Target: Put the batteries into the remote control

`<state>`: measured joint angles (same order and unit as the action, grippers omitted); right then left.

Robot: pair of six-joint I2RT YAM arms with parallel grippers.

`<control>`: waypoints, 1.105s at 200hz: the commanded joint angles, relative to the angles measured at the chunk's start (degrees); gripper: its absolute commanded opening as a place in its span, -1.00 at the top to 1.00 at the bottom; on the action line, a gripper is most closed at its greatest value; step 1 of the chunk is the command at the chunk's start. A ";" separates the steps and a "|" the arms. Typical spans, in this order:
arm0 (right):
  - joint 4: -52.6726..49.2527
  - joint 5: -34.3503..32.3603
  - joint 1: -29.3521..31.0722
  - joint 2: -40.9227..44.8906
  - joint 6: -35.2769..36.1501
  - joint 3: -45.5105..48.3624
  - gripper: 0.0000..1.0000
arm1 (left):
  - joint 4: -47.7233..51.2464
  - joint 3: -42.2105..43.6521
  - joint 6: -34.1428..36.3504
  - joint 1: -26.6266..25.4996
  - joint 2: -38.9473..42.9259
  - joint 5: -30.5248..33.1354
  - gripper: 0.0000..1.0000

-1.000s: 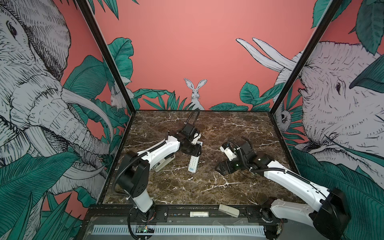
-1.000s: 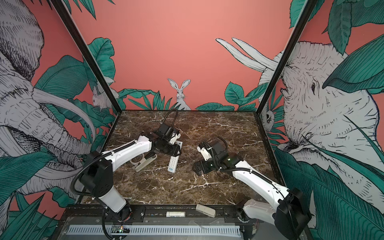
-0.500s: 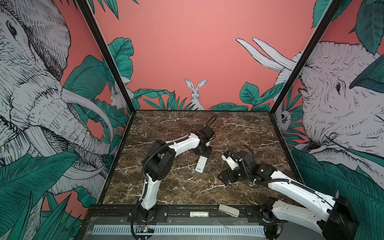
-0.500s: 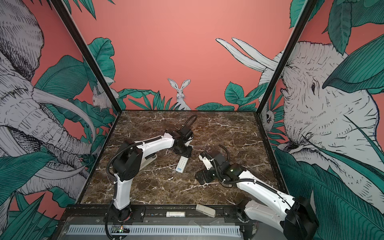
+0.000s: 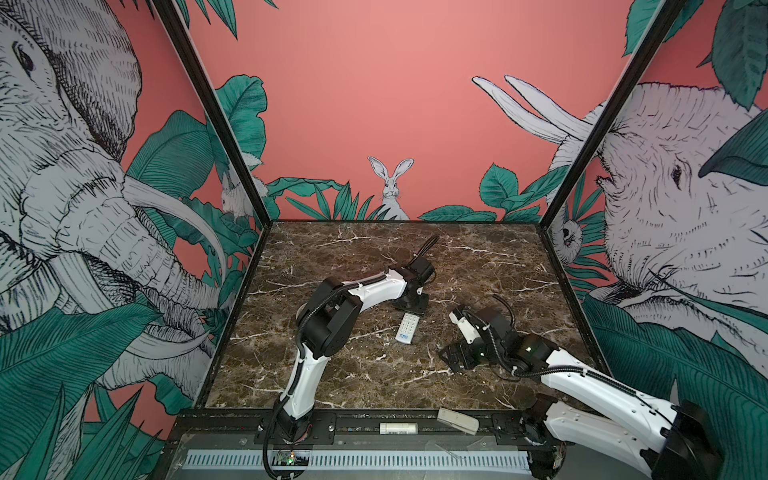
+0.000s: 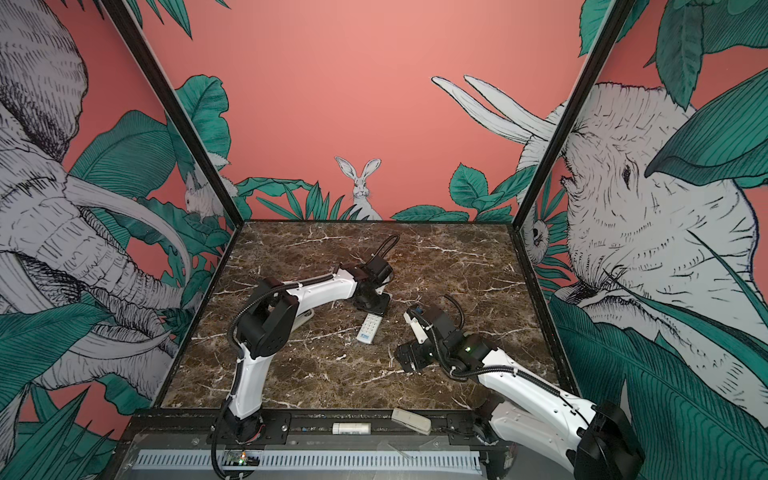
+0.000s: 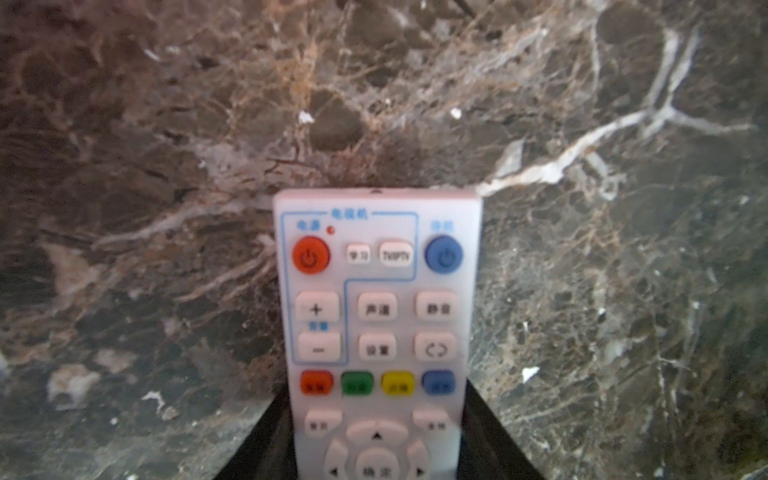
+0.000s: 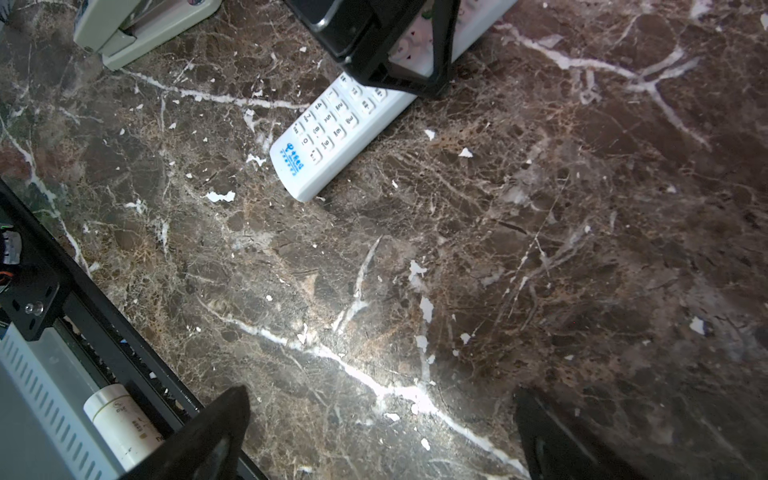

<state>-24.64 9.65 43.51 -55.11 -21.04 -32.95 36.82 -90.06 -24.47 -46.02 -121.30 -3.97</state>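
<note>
The remote control (image 5: 407, 328) (image 6: 369, 328) is a slim white bar, button side up, near the middle of the marble table. My left gripper (image 5: 411, 305) (image 6: 372, 305) is shut on its long sides around mid-length. In the left wrist view the remote (image 7: 378, 291) runs out between the black fingers (image 7: 266, 449), its red and blue power buttons at the far end. The right wrist view shows its blue-logo end (image 8: 307, 162) low over the marble. My right gripper (image 5: 455, 359) (image 6: 409, 359) (image 8: 380, 415) hangs open and empty, to the right of the remote and nearer the front. The batteries are out of view.
A grey-and-black stapler-like object (image 8: 137, 25) (image 6: 305, 318) lies left of the remote, mostly behind the left arm. On the front rail sit a white cylinder (image 5: 398, 428) (image 6: 351, 428) (image 8: 120, 424) and a grey block (image 5: 457, 419) (image 6: 411, 420). Painted walls enclose the table.
The left arm has swung to the right, carrying the remote a little toward the middle. The right gripper has drawn back toward the front, still open.
</note>
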 commanded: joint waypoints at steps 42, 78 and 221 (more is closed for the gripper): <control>-0.58 -1.25 0.25 0.27 -0.59 -1.81 -0.99 | -2.09 -0.21 -0.05 -0.40 0.07 0.46 -0.07; -3.77 -3.09 0.28 0.61 0.44 -3.71 -0.99 | -4.66 1.75 1.97 -0.41 3.47 0.18 -0.37; -6.35 -12.60 -5.73 -6.98 9.47 -14.32 -0.99 | -18.60 29.56 29.93 11.20 47.87 16.20 -0.81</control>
<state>-31.51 2.13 40.01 -61.84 -15.49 -45.08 22.17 -66.96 -5.61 -35.42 -79.79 4.05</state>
